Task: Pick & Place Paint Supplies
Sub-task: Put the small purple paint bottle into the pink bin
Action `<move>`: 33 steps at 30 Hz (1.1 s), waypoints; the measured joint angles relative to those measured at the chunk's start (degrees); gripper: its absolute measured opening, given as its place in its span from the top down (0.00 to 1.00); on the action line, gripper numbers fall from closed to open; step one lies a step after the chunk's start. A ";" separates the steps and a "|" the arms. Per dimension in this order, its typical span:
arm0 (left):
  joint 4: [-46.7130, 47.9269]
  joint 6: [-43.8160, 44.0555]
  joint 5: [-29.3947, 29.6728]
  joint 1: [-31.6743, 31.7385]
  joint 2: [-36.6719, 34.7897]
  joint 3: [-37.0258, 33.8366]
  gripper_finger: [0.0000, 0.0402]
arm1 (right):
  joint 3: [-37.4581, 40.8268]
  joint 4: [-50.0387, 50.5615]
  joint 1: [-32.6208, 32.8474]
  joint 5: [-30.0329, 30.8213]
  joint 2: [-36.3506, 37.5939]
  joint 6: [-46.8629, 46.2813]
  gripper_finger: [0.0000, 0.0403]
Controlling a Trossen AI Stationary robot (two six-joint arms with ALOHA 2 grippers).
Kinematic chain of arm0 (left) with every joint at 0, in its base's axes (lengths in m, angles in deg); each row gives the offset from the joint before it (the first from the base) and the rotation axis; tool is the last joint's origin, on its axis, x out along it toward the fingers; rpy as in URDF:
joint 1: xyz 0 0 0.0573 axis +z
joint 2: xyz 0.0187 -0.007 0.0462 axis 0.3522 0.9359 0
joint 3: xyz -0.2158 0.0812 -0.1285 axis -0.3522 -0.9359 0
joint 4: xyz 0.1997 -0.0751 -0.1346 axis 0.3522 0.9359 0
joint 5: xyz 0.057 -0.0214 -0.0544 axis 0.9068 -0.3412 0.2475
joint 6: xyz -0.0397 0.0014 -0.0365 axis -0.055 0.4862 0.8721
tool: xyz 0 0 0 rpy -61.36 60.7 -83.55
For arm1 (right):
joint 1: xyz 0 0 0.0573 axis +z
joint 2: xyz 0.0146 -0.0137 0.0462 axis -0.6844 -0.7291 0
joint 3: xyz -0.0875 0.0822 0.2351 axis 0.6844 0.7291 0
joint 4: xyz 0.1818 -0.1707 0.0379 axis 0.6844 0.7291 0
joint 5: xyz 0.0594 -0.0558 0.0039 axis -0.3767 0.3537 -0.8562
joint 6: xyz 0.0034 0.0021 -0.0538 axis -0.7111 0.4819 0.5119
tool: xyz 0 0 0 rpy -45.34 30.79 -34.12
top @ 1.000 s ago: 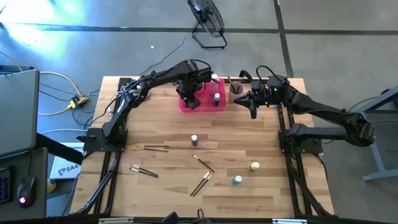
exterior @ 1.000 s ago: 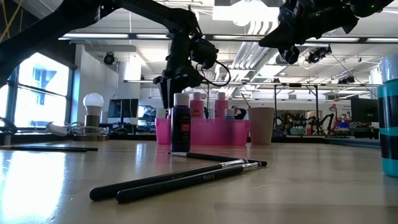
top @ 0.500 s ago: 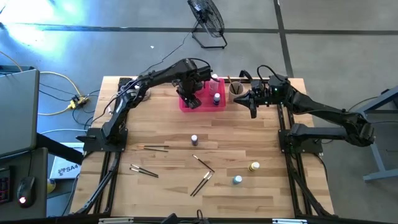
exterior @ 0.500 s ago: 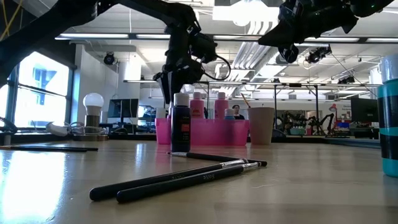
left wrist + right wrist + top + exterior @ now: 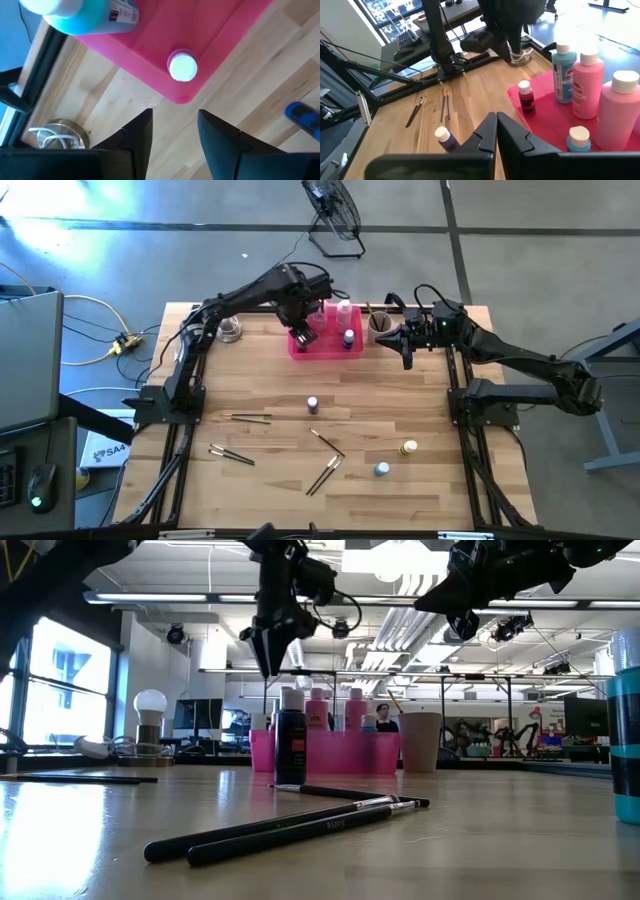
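My left gripper (image 5: 302, 330) (image 5: 270, 658) hangs open and empty, pointing down, above the left end of the pink tray (image 5: 322, 348). Below it a tiny dark red bottle with a white cap (image 5: 182, 67) (image 5: 525, 97) stands in the tray's corner. Teal (image 5: 564, 75) and pink (image 5: 587, 82) bottles also stand in the tray. On the table are a tiny purple bottle (image 5: 313, 404), a yellow one (image 5: 409, 448), a blue one (image 5: 382, 469) and thin brushes (image 5: 252, 417) (image 5: 323, 475). My right gripper (image 5: 405, 352) (image 5: 496, 131) is shut, held in the air beside the cup (image 5: 380, 323).
A small metal dish with wire (image 5: 229, 330) (image 5: 55, 132) sits left of the tray. More brushes (image 5: 230, 454) (image 5: 327, 442) lie mid-table. In the low view a teal bottle (image 5: 625, 740) stands close at the right edge. Bare wood stretches between the tray and the scattered supplies.
My left gripper has risen straight up from the tray's left end, mostly in the last half second, with its fingers the same width apart. Nothing has come up with it; the bottles in the tray stand as before.
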 joint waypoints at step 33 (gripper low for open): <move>-14.71 -13.50 8.50 0.44 -12.98 -0.23 0.62 | 0.00 -2.57 0.11 4.85 0.00 -3.21 0.99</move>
